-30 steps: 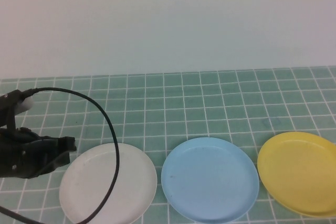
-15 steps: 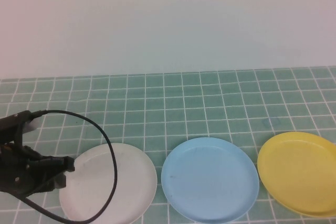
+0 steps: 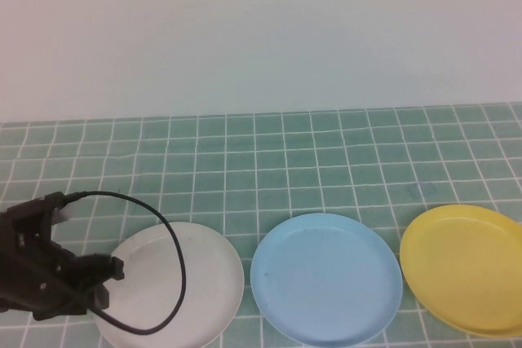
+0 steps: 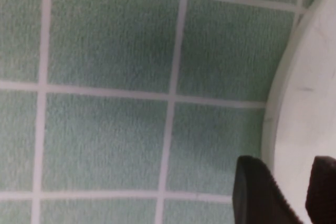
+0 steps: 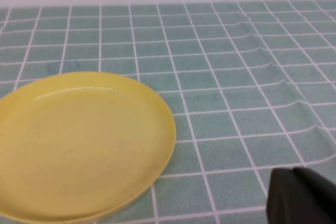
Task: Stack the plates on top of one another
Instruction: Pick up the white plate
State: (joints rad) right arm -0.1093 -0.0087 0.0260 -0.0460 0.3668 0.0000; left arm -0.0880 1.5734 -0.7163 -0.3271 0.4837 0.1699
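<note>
Three plates lie in a row along the near side of the green tiled mat: a white plate (image 3: 196, 279) on the left, a light blue plate (image 3: 326, 279) in the middle and a yellow plate (image 3: 465, 266) on the right. My left gripper (image 3: 108, 280) is low at the white plate's left rim, open. In the left wrist view its fingers (image 4: 257, 192) stand apart over the white plate's (image 4: 310, 103) edge. My right gripper (image 5: 294, 192) is out of the high view; it is shut, beside the yellow plate (image 5: 79, 140) and apart from it.
A black cable (image 3: 171, 242) from the left arm loops over the white plate. The green tiled mat (image 3: 326, 152) stretches back to a white wall. In the right wrist view the mat is rippled (image 5: 273, 72) beyond the yellow plate.
My left arm has come down and nearer along the white plate's left rim. Its fingers, together a second ago, now stand apart. The plates have not moved.
</note>
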